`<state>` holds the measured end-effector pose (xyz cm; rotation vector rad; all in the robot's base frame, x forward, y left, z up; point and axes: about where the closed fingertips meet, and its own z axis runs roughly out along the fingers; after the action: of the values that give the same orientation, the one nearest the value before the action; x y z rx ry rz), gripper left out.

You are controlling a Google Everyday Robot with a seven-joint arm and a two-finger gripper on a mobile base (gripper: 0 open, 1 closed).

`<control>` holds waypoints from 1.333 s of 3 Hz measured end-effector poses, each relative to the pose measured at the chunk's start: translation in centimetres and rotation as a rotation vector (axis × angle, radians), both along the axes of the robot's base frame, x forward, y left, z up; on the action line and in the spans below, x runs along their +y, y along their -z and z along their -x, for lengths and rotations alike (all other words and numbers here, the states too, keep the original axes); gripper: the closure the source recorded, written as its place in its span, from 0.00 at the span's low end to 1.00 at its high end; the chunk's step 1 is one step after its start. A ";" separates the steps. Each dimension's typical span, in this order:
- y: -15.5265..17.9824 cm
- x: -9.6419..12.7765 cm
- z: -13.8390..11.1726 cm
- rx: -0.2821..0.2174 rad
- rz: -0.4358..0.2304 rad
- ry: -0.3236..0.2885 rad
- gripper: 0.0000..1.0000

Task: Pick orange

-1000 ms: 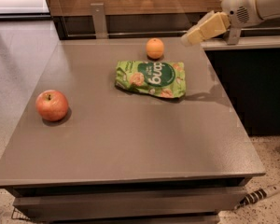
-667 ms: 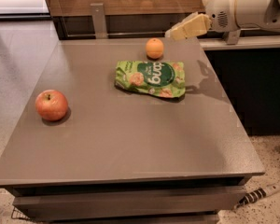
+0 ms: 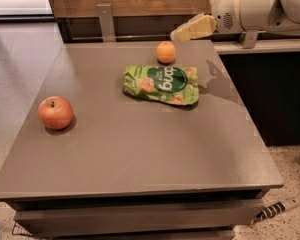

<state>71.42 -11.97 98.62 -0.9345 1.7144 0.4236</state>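
Observation:
The small round orange [image 3: 166,52] sits on the grey table [image 3: 140,144] near its far edge, just behind a green snack bag [image 3: 161,84]. My gripper [image 3: 182,31] comes in from the upper right on a white arm, its cream fingers pointing left. It hovers above the table, just up and to the right of the orange, and is not touching it.
A red-yellow apple [image 3: 55,112] with a stem lies at the table's left side. A wooden wall panel with a metal bracket [image 3: 106,22] stands behind the table. A counter ledge [image 3: 262,45] runs at the right. A cable [image 3: 277,209] lies on the floor at the lower right.
The gripper has moved left along the far edge of the table, from well right of the orange to just beside it. The orange, bag and apple have not moved.

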 end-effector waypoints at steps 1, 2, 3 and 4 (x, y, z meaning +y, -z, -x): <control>2.6 0.5 -4.5 0.018 -0.064 0.028 0.00; 4.4 0.7 -7.0 0.032 -0.094 0.061 0.00; 6.1 1.2 -8.5 0.034 -0.102 0.066 0.00; 8.6 2.9 -8.8 0.058 -0.101 0.031 0.00</control>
<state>80.22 -9.02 90.02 -0.8290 1.7412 0.5170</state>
